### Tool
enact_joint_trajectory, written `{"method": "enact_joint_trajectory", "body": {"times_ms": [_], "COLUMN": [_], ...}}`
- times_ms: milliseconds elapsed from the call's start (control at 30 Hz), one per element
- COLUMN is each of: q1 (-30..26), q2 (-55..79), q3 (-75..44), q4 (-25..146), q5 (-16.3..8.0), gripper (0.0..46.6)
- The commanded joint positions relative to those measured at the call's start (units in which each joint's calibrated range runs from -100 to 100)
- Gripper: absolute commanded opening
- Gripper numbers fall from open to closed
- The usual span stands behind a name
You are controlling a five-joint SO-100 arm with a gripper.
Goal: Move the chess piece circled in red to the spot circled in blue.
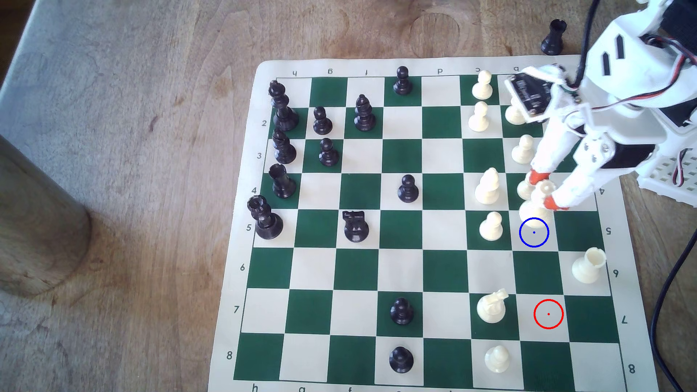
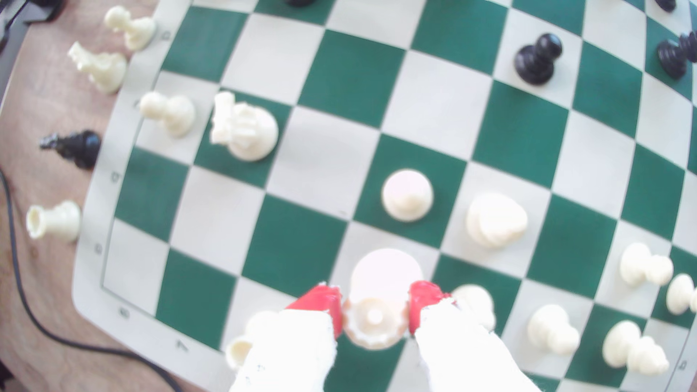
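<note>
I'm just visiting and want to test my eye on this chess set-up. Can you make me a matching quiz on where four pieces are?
Pieces:
1. cream queen
2. cream rook
3. black knight
4. black rook

Places:
A. on the bare wooden table, off the board
B. between the red tips of the pincer
C. on a cream square in the column marked f
D. on a cream square in the row marked 6, at the board's edge on the exterior view's right

Pairs: 1-B, 2-D, 3-C, 4-A
</note>
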Motion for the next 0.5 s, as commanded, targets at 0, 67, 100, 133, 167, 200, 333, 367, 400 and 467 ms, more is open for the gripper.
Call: {"method": "enact_joint_trajectory", "body": {"times_ms": [0, 67, 100, 133, 167, 200, 333, 367, 400, 467], "q1": [0.0, -0.1, -0.3, -0.5, -0.5, -0.5, -0.1, -0.1, -0.1, -0.7], "q2": [4.5, 5.9, 6.2, 6.3, 6.7, 6.9, 9.3, 9.8, 10.2, 10.8], "q3": [-0.9, -0.9, -0.9, -0.9, -0.9, -0.9, 0.2, 0.3, 0.4, 0.6], "q4": [-3.2, -3.7, -3.8, -3.8, -4.0, -4.1, -6.3, -6.4, -6.7, -7.7], "q5": [0.1, 0.1, 0.1, 0.1, 0.1, 0.1, 0.1, 0.1, 0.0, -0.1], "gripper": [0.3, 0.3, 0.3, 0.3, 0.3, 0.3, 0.3, 0.3, 0.3, 0.3]}}
